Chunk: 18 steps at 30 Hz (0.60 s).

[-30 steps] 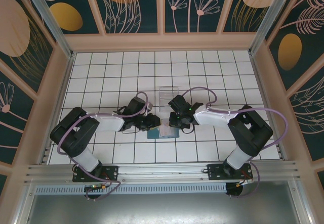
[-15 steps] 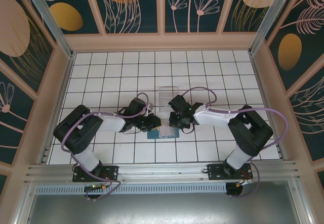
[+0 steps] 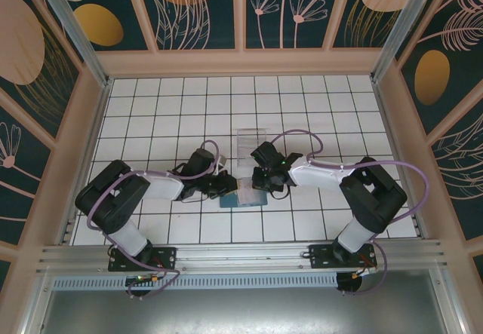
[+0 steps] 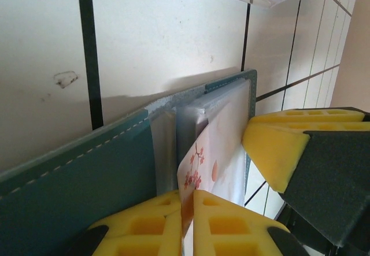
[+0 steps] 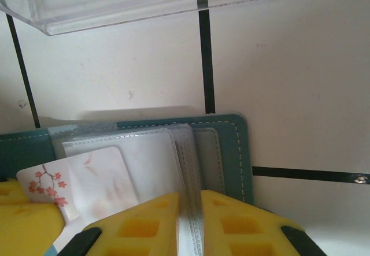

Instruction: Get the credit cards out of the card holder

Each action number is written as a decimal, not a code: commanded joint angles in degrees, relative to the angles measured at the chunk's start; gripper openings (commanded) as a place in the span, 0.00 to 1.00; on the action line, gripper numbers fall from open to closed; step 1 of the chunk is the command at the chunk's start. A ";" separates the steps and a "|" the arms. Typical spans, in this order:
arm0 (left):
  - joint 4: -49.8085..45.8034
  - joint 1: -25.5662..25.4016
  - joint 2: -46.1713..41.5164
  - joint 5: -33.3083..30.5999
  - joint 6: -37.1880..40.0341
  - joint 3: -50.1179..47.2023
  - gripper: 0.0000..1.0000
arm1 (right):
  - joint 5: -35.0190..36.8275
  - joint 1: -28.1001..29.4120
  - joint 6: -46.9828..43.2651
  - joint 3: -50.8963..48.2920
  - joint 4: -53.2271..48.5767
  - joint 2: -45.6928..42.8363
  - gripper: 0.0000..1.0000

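Observation:
The teal card holder lies open on the tiles between both grippers. In the left wrist view its teal cover stands along the left, and a white credit card with pink blossoms sticks out of the clear sleeves. My left gripper is shut on that card's edge. My right gripper is shut on the card holder's clear sleeves, next to the grey-blue inside. The blossom card shows partly slid out at the left. In the top view, left gripper and right gripper nearly meet.
A clear plastic tray sits just beyond the card holder, its rim at the upper edge of the right wrist view. The right gripper's yellow finger stands close beside the card. White tiled floor surrounds them, with walls farther off.
The left arm's elbow swung a little and came back, and its gripper shifted slightly at the card holder's left side. The right arm has stayed where it was.

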 commanded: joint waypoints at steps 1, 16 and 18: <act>-4.07 -0.13 -1.94 -1.04 1.89 -1.31 0.11 | 1.28 0.50 0.27 -0.81 -2.77 1.16 0.16; -20.43 -0.10 -9.05 -6.92 13.04 3.45 0.04 | 0.86 0.50 -0.31 -0.36 -2.54 0.26 0.16; -24.06 -0.04 -9.84 -8.33 15.55 4.93 0.04 | 0.93 0.50 -0.38 -0.20 -2.63 0.12 0.16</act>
